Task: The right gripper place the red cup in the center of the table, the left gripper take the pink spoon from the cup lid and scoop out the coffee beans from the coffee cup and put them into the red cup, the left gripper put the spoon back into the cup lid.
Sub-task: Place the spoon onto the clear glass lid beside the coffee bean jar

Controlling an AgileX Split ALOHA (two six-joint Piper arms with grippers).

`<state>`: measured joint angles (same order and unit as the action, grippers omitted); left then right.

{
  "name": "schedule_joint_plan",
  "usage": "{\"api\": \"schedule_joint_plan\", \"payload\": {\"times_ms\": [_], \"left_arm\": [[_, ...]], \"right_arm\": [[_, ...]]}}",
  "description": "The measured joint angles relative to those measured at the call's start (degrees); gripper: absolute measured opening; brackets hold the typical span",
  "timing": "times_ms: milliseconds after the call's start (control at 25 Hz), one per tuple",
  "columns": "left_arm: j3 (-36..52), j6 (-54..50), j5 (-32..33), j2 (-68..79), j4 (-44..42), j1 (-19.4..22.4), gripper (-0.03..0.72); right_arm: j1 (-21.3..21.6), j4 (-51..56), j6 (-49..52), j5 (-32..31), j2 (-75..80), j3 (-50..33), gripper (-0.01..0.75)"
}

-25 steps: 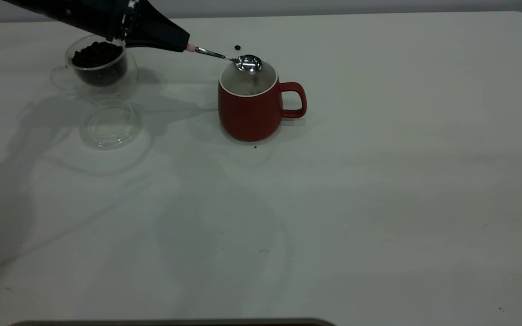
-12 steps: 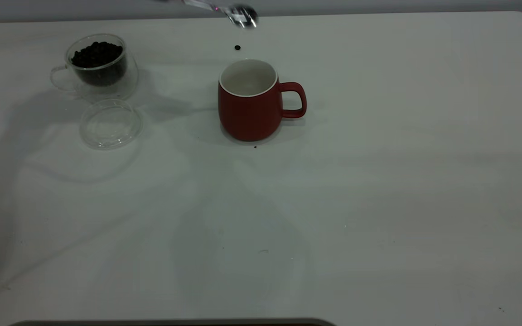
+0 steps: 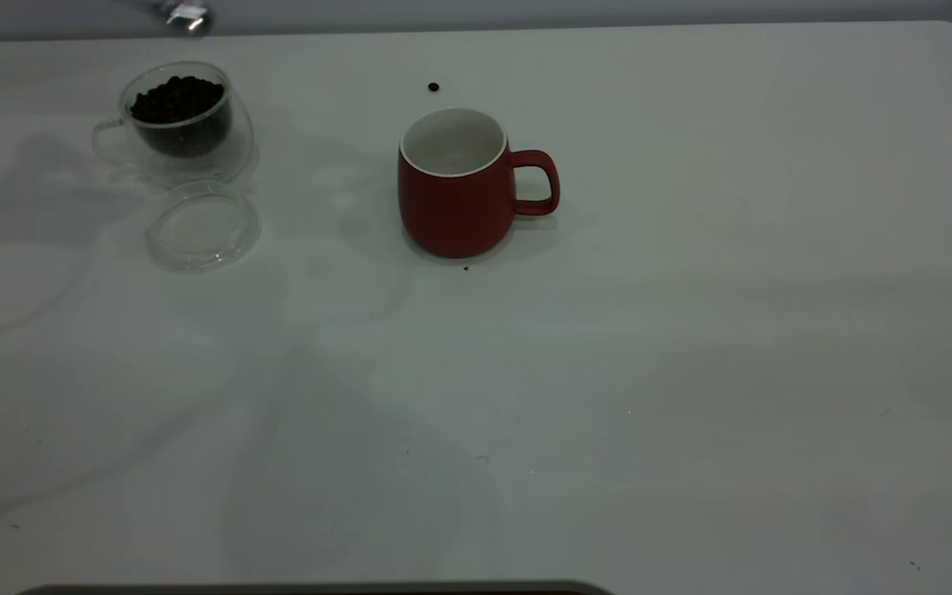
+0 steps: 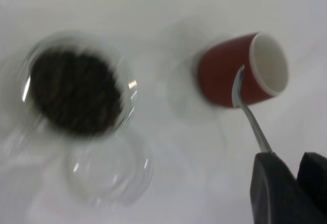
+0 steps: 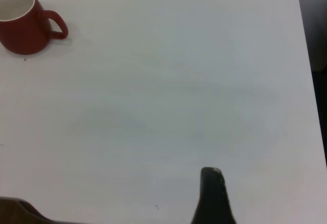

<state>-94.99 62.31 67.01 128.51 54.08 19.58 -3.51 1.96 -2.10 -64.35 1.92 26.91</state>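
Left gripper [image 4: 286, 183], high above the table [image 3: 691, 330], pinches the pink spoon [image 4: 249, 113] over the coffee cup [image 3: 183, 120] and cup lid [image 3: 202, 225], red cup [image 3: 455, 186] farther off; descending off-line could tip the glass, scattering beans.

This looks like a robot test room, not a home. A big plain white table [image 3: 691, 330] with a rounded far right corner stands against a bare grey wall [image 3: 525, 12]. A glass cup and a lid sit near its far left edge.
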Motion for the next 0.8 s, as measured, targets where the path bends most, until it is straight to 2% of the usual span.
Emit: {"api": "schedule_joint_plan", "payload": {"times_ms": [240,520,800], "left_arm": [[4.8,0.9,-0.1,3.4,-0.9,6.4,0.115],[4.9,0.8,-0.4,9.7,0.2,5.6,0.115],[4.9,1.6,-3.5,14.7,3.5,5.2,0.115]], "right_arm": [[0.0,0.0,0.0,0.0,0.0,0.0,0.590],[0.0,0.0,0.0,0.0,0.0,0.0,0.590],[0.0,0.0,0.0,0.0,0.0,0.0,0.590]]}}
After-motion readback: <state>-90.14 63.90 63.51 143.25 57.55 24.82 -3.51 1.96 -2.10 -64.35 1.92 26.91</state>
